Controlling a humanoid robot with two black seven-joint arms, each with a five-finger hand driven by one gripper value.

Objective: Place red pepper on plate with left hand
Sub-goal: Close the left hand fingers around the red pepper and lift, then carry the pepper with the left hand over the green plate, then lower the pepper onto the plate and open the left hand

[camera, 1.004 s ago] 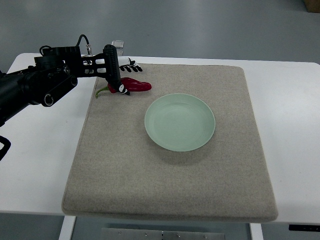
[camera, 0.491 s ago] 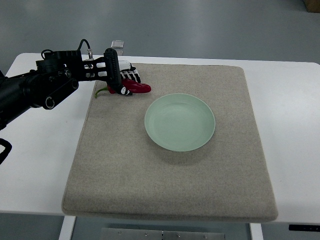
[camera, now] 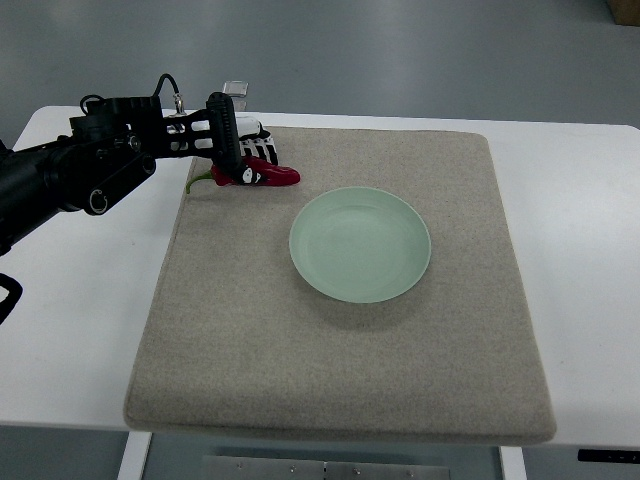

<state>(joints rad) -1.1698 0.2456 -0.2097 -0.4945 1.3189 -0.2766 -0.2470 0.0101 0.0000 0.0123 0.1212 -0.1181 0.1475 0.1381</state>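
Left hand (camera: 243, 158) in from the left edge, over the far-left corner of the grey felt mat (camera: 340, 370). Fingers (camera: 262, 152) curled around the red pepper (camera: 262, 175), pinching it near the stem end. Pepper lying roughly level, red tip pointing right toward the plate, green stem (camera: 201, 183) poking out left past the hand. Can't tell whether resting on the mat or lifted just clear (steep top-down view, no clean shadow gap). Black forearm (camera: 70, 180) with exposed cable running back over the white counter (camera: 70, 300) to the left edge.

Pale green plate (camera: 360, 244) around mat centre, slightly right and nearer than the pepper. Nothing on it. Pepper tip near the plate's far-left rim, not touching, not over it.

Mat covering most of the counter, edges roughly square to it. Small clear object (camera: 236, 90) at the far counter edge just behind the hand (too small to identify). Bit of black hardware (camera: 6, 298) at the left edge, nearer than the arm. Grey floor (camera: 400, 50) beyond the far side.
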